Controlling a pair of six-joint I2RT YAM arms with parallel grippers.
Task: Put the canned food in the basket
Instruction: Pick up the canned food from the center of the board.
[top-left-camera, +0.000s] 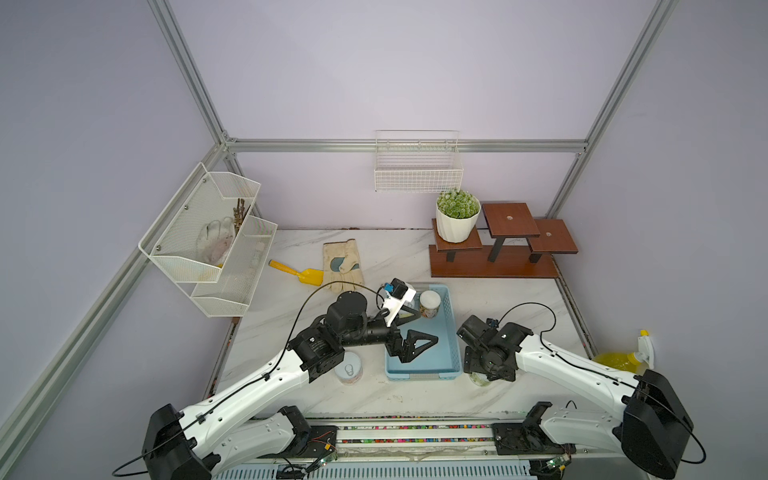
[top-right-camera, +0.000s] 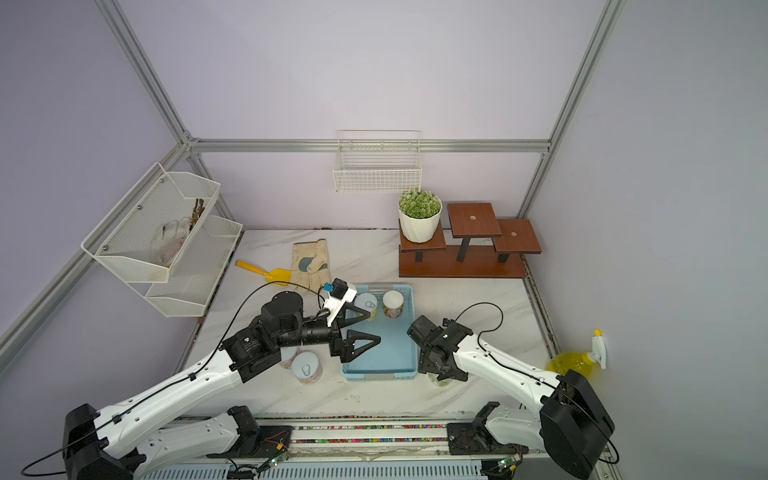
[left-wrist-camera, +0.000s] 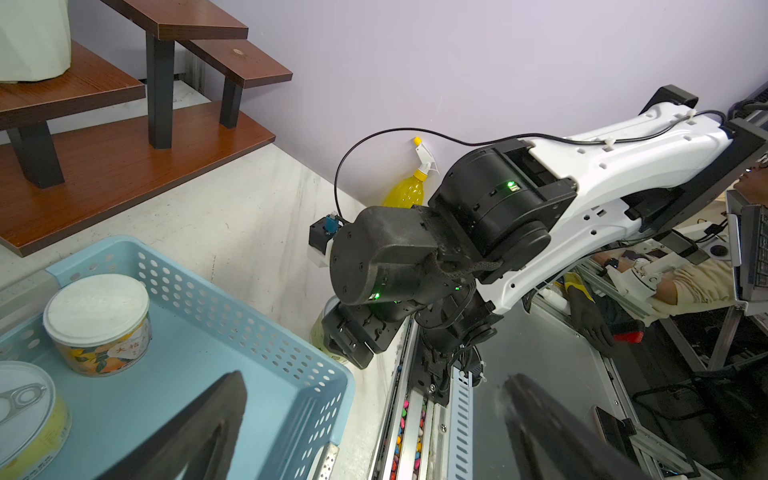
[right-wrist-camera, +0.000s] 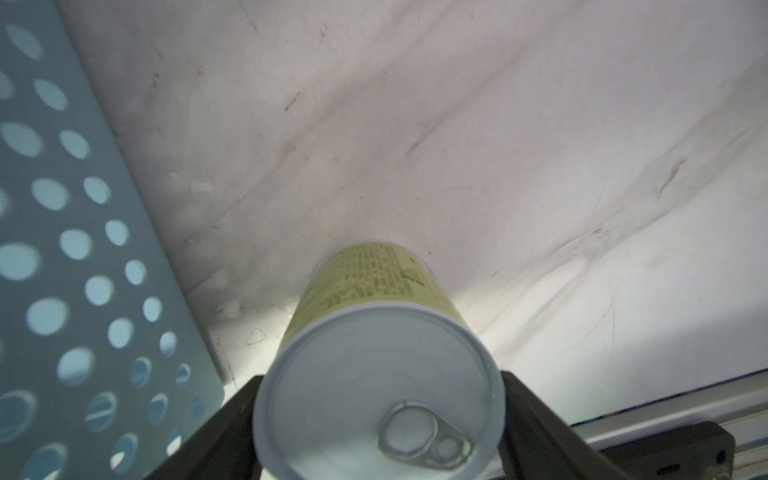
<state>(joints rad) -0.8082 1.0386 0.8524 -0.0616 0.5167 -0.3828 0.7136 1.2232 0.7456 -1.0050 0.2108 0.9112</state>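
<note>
The light-blue basket lies mid-table. Two cans stand at its far end: a white-topped one and a pull-ring one. My left gripper hovers open over the basket, holding nothing. A pinkish can stands on the table left of the basket, with another half hidden under the left arm. Right of the basket, my right gripper is shut on an upright green-yellow can that stands on the table.
A work glove and yellow scoop lie behind the basket. At back right is a wooden stepped stand with a potted plant. A wire basket and mesh rack hang on the walls. A yellow spray bottle sits off the right edge.
</note>
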